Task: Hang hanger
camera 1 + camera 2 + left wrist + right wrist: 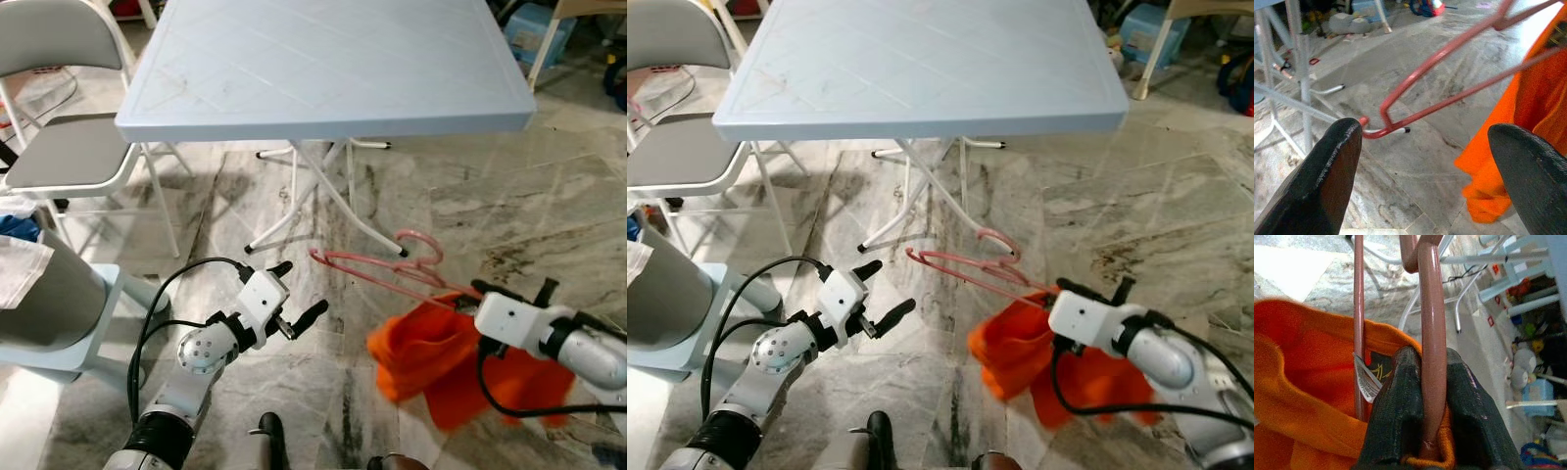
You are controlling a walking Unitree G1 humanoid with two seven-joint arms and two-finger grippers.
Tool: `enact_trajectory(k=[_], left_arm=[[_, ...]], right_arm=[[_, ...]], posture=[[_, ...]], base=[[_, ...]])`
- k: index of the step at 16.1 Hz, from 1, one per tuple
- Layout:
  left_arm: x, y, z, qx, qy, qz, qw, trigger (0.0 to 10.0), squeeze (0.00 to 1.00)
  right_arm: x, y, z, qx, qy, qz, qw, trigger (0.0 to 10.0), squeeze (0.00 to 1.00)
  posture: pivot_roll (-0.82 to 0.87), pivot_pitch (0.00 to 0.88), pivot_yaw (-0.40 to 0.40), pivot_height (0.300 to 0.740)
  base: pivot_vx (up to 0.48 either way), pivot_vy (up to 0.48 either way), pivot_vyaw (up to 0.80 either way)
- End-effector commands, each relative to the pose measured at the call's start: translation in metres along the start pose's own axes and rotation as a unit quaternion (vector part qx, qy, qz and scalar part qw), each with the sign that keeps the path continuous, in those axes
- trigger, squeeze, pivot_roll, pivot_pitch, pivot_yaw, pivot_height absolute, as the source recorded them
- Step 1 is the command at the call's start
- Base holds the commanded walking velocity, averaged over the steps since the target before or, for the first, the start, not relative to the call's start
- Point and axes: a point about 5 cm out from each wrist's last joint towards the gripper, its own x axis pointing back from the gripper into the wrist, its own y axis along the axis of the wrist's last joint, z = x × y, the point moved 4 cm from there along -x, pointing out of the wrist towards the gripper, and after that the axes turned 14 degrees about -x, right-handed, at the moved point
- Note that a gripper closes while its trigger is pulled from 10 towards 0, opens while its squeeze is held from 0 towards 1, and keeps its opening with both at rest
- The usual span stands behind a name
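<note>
Right gripper [1073, 291] pinches the pink hanger [377, 269], orange garment [431, 357] hanging, low over the floor.
Left gripper [297, 294], fingers spread, waits beside the hanger's free end; it should support that end so the garment does not slide.

No legible text. A white tag [1367, 382] on the orange garment [1308, 387] carries print too small to read; a black label [1378, 364] beside it shows only a yellow mark.
</note>
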Motion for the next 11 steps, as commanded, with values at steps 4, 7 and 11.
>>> enact_trajectory(k=[4, 7, 11], left_arm=[[0.003, -0.004, -0.005, -0.030, -0.028, 0.007, 0.999, 10.0, 1.00], [0.004, -0.008, -0.003, -0.034, -0.038, 0.016, 0.999, 10.0, 1.00], [0.007, -0.015, -0.022, -0.028, -0.087, 0.025, 0.995, 10.0, 1.00]], right_arm=[[-0.004, 0.005, 0.007, 0.066, 0.038, -0.015, 0.997, 10.0, 0.00], [0.002, 0.006, 0.015, 0.087, 0.082, -0.032, 0.992, 10.0, 0.00], [0.010, 0.024, 0.013, 0.081, 0.125, -0.075, 0.986, 10.0, 0.00]], posture=[[-0.01, 0.275, 0.059, 0.740], [-0.01, 0.275, 0.060, 0.740], [-0.01, 0.276, 0.063, 0.740]], base=[[0.000, 0.000, 0.00], [0.000, 0.000, 0.00], [0.000, 0.000, 0.00]])
